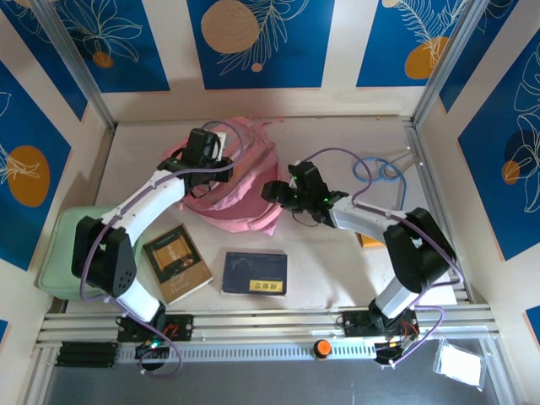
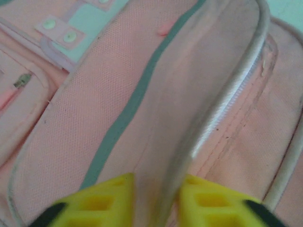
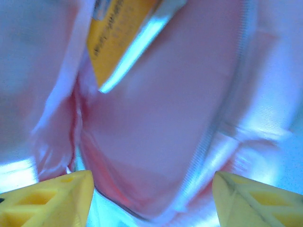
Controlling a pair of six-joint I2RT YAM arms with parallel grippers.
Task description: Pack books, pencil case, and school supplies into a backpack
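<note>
The pink backpack (image 1: 240,202) lies at mid-table. My left gripper (image 1: 207,159) is over its upper left part. In the left wrist view the grey-trimmed flap edge (image 2: 222,99) runs between the yellow fingers (image 2: 94,203), which stand a little apart, and this gripper (image 2: 156,191) is closed on it. My right gripper (image 1: 277,192) is at the backpack's right edge, open wide (image 3: 151,191) with nothing held, facing pink fabric (image 3: 156,118). A yellow book (image 3: 118,38) sticks into the opening. A brown book (image 1: 175,261) and a navy book (image 1: 255,272) lie near the front. A small orange-tan thing (image 1: 369,241), perhaps the pencil case, peeks from under my right forearm.
A pale green tray (image 1: 61,245) sits at the left edge behind the left arm's base. A blue cable loop (image 1: 377,171) lies at the back right. Metal frame posts and walls close in the table on three sides.
</note>
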